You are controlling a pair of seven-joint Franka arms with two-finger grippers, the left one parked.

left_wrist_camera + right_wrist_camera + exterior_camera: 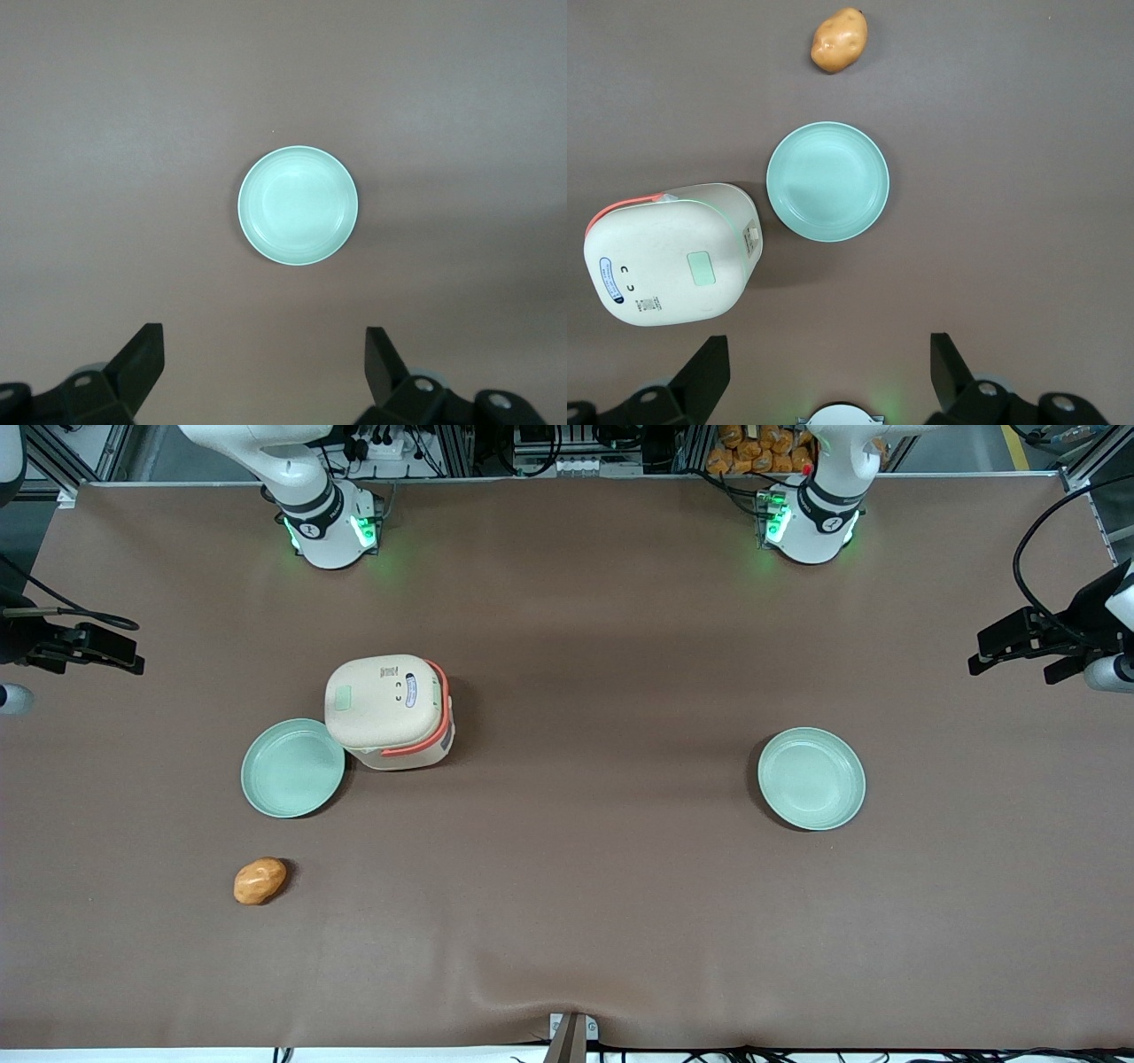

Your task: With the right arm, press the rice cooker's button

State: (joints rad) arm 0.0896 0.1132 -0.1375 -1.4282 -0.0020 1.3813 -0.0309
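The cream-beige rice cooker (390, 710) stands on the brown table with its lid shut and its coral-orange handle band showing. It also shows in the right wrist view (669, 252), with a small pale green rectangle (701, 267) on the lid. My right gripper (120, 654) hangs high above the table toward the working arm's end, well apart from the cooker. In the right wrist view the gripper (828, 376) is open and empty, its black fingers (709, 372) spread wide over bare table.
A pale green plate (292, 768) lies right beside the cooker, also in the right wrist view (827, 181). A potato (260, 880) lies nearer the front camera. A second green plate (811, 778) lies toward the parked arm's end.
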